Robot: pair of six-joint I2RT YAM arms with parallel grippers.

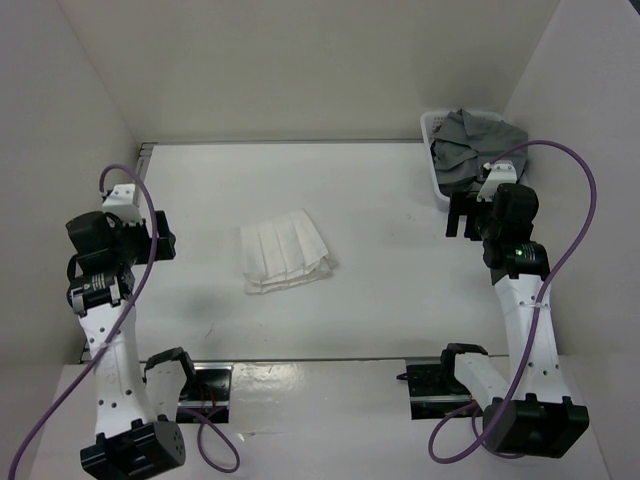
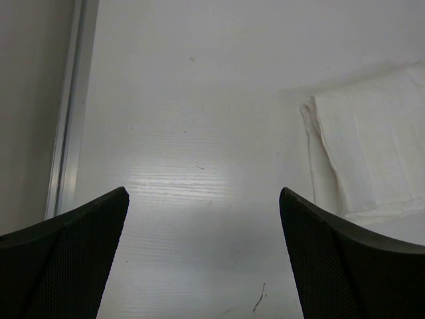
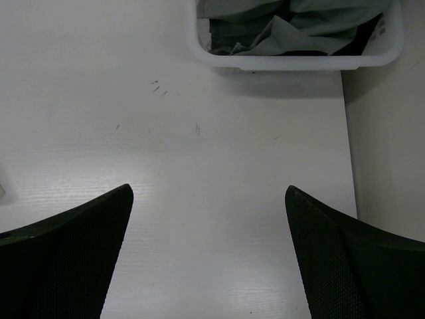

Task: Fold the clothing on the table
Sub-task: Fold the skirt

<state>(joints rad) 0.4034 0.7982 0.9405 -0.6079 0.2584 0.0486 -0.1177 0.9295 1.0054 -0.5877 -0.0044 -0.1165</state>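
While well apart from both jaws, skirt [image 1: 285, 252] on table [image 1: 400, 210].

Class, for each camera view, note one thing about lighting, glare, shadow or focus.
Top external: even, soft light, with a faint grey shadow on the table left of the white clothing. Left wrist: a glare patch on the table; the left pincer looks near-black. Right wrist: the basket casts a soft shadow on the table.
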